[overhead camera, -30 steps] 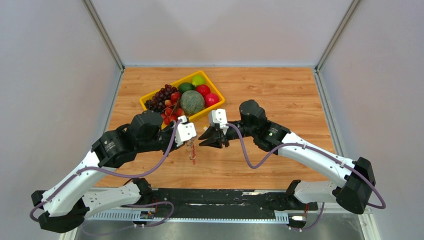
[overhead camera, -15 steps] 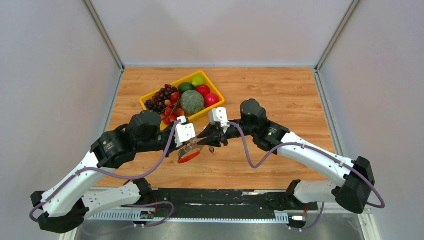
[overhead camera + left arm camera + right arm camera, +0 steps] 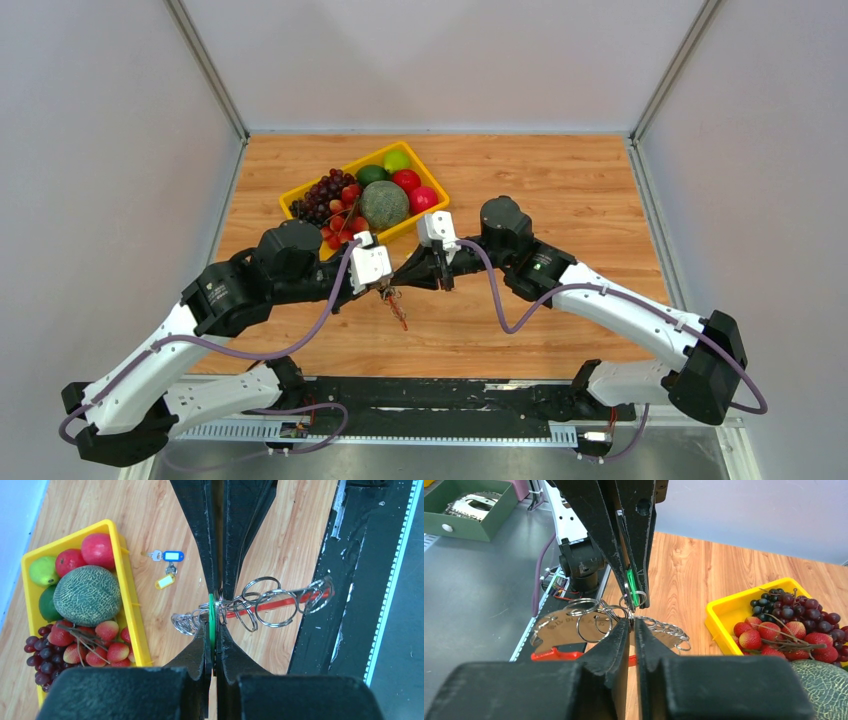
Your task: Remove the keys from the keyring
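Aloft over the table (image 3: 560, 180), near the yellow fruit tray (image 3: 131, 605), the keys (image 3: 187, 622) are gripped from the left.
The left fingers (image 3: 200, 645) pinch a green tag (image 3: 211, 617); the red-edged keyring (image 3: 285, 599) hangs between; the right fingers (image 3: 616, 645) are closing on the rings.

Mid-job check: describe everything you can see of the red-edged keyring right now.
The keyring is a broad, flat tan piece with a red strip along one edge, plastic-looking, held in the air above the table. Many silver rings are threaded along it. The left gripper pinches a green tag at the bunch; the right gripper closes on rings from the opposite side.
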